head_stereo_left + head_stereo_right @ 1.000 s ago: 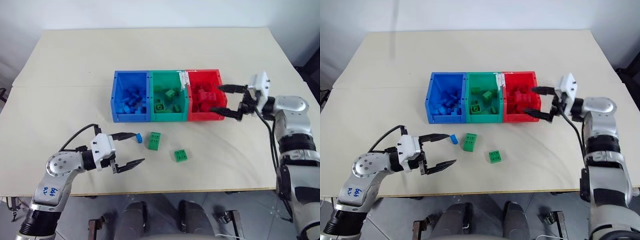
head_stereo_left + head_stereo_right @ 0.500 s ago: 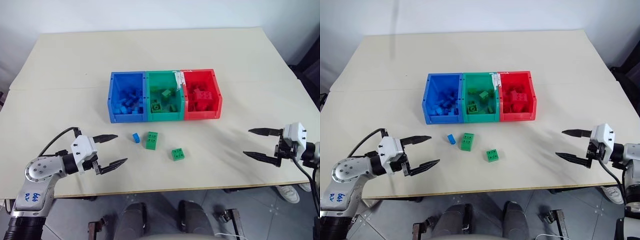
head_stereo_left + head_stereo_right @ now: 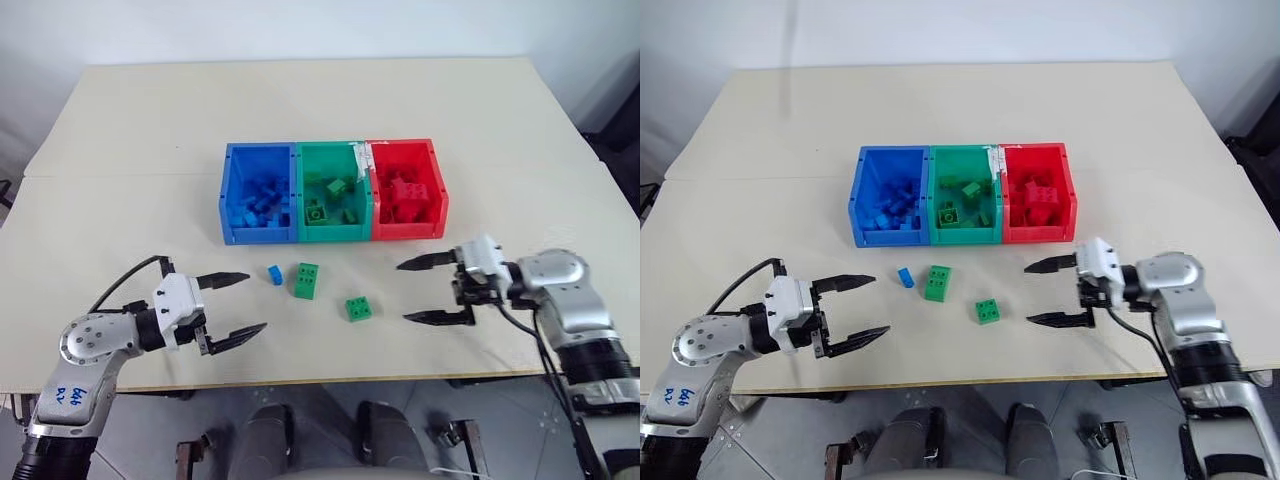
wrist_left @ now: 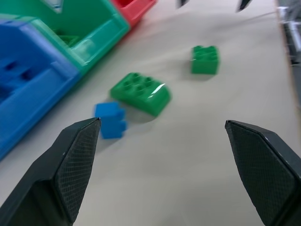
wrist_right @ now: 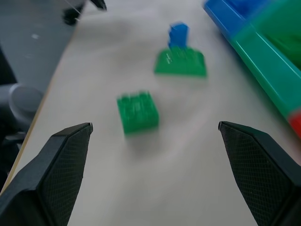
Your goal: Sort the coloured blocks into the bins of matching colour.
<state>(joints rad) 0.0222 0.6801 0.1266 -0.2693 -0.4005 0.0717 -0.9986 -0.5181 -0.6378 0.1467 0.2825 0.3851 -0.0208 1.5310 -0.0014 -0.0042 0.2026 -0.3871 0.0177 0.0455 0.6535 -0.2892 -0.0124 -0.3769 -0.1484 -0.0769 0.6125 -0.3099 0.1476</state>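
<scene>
- The desk [image 3: 420, 110] is pale beige and carries everything; a seam line crosses its left part.
- The bins [image 3: 334, 190] sit joined in a row at mid-desk: blue on the robot's left, green in the middle, red on the right. Each already holds bricks of its own colour. A pale scrap like tape sits on the rim between the green and red ones; no writing on it can be read.
- The left arm bears handwritten blue marks on its grey casing, too small to read.
- The left claw [image 3: 233, 305] hovers over the desk's near left part, fingers wide apart, holding nothing.
- The right claw [image 3: 425, 291] hovers near the red bin's front, pointing toward the loose bricks, fingers wide apart and empty.
- The larger green block [image 3: 308, 280] lies on the desk in front of the green bin; the left wrist view shows its studs and glossy side.
- The smaller green block [image 3: 359, 308] lies nearer the right claw; the right wrist view shows it closest.
- The blue block [image 3: 274, 274] sits just beside the larger green one, on its left.
</scene>
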